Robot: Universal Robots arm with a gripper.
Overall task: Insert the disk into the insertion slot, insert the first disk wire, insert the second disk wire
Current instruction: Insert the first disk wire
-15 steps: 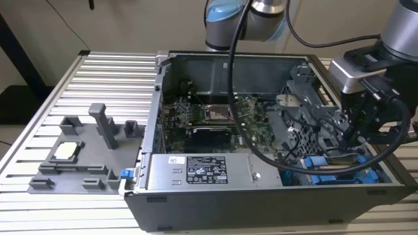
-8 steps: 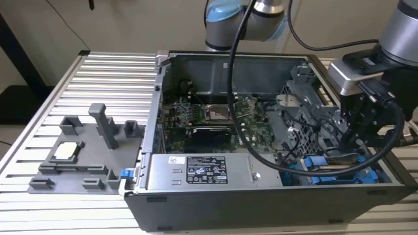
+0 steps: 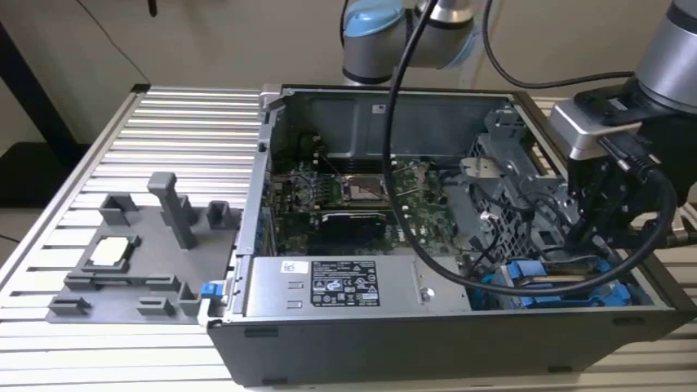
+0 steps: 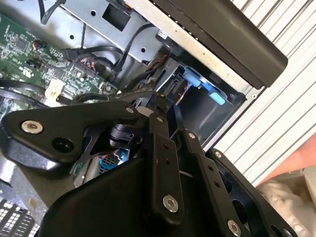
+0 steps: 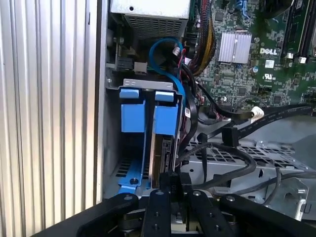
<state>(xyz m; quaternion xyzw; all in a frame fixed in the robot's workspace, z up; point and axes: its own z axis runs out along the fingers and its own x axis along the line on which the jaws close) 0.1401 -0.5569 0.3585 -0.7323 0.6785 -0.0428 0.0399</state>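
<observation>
**Wire insertion, at the disk's end.** An open computer case [image 3: 436,347] lies on a slatted table [image 3: 163,139]. The arm [image 3: 664,49] reaches down from the exterior view's right into the corner that houses the drive cage. Its last link stands steeply over the case wall, and the wrist is bent so that the claw [image 5: 170,181] points down into the cage, just beside a tangle of black cables [image 5: 232,170].

The disk [image 5: 165,121] stands on edge in the insertion slot [image 5: 148,84]. Its blue frame is side by side with the second carrier [image 5: 132,111] and, in the first wrist view, level with it or nearly so. The claw sits at the disk's near edge, touching it or just short of it. It is clenched on a black cable's plug.

Judged from this, the step in hand is a wire step: the disk is in the bay and the claw holds a plug at its end. That calls for a straight push into the socket without tilt, since the neighbouring carrier leaves little room at the side.

A blue cable [image 5: 165,40] loops between the two frames and the power-supply box [image 3: 338,286]. Whether any wire is plugged into the disk cannot be told. The wire steps call for a small plug held square to its socket among crowded leads.
</observation>
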